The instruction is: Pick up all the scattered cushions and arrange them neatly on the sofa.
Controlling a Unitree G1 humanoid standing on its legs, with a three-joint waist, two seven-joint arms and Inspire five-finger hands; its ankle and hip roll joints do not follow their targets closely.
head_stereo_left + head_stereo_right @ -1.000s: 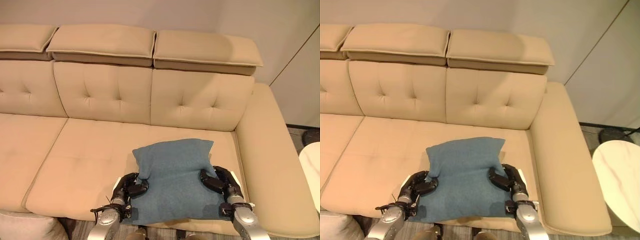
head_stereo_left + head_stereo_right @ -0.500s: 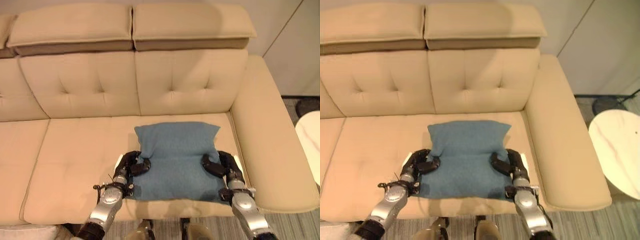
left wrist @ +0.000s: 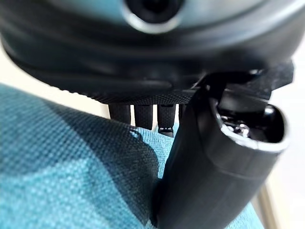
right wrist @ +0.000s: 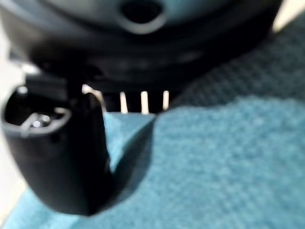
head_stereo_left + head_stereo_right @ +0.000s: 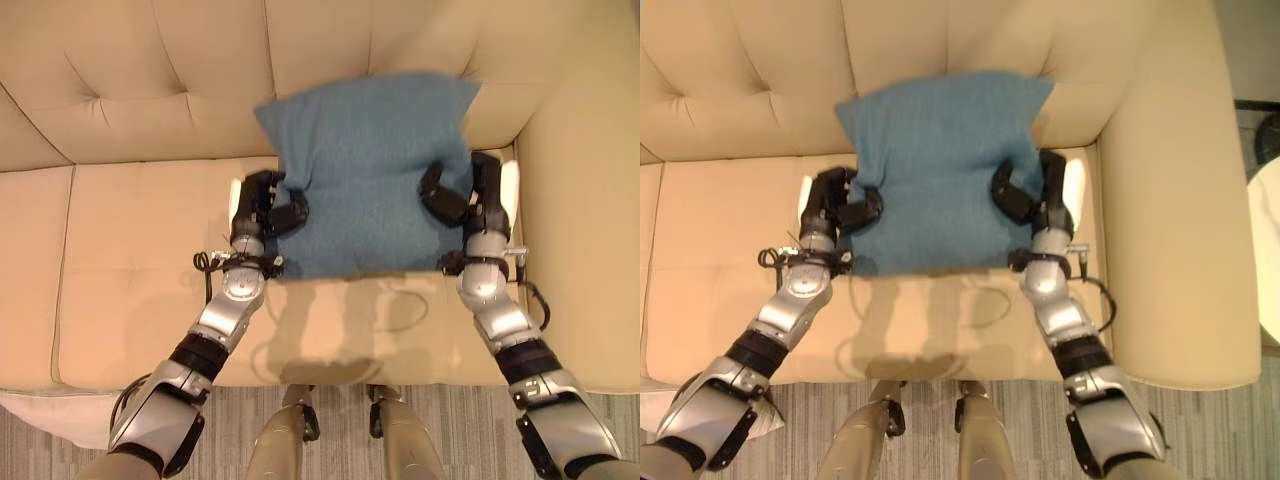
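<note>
We pinch the blue cushion [image 5: 370, 165] by both sides, left robot hand [image 5: 262, 208] at 9 o'clock, right robot hand [image 5: 470, 195] at 3, keeping it level above the sofa [image 5: 130, 230] seat.

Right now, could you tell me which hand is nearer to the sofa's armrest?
The right hand: it grips the cushion's edge on the armrest side, close beside the armrest. The left hand grips the opposite edge, with the cushion between it and the armrest.
</note>
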